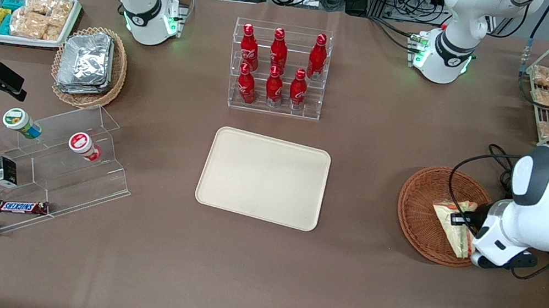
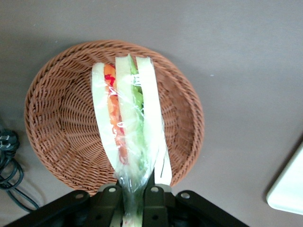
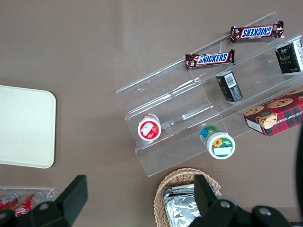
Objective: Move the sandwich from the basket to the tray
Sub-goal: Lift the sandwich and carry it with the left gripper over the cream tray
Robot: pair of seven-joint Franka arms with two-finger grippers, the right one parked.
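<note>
My jaws [image 2: 134,198] are pinched on the wrapped sandwich [image 2: 128,123], gripping the narrow end of the clear film, with both fingers [image 2: 154,201] showing dark against the wrapper. The wedge hangs straight out from my jaws, its cut edge facing my wrist camera: white bread outside, orange-red and green layers between (the film glints over all of it). Directly under the sandwich sits the reddish-brown wicker basket [image 2: 61,123]; I cannot tell whether the wedge is touching the weave or just above it.

From the front, my jaws [image 1: 460,218] are over the basket [image 1: 420,200] at my own end of the brown tabletop [image 1: 252,284], and the sandwich [image 1: 449,228] lies across the basket's inner part. The cream-beige tray [image 1: 264,177] lies flat, well apart from my jaws toward the middle of the tabletop, and a corner of the tray [image 2: 289,189] shows in my wrist camera. A clear rack of 6 red cola bottles [image 1: 277,68] stands farther from the front camera than the tray.
</note>
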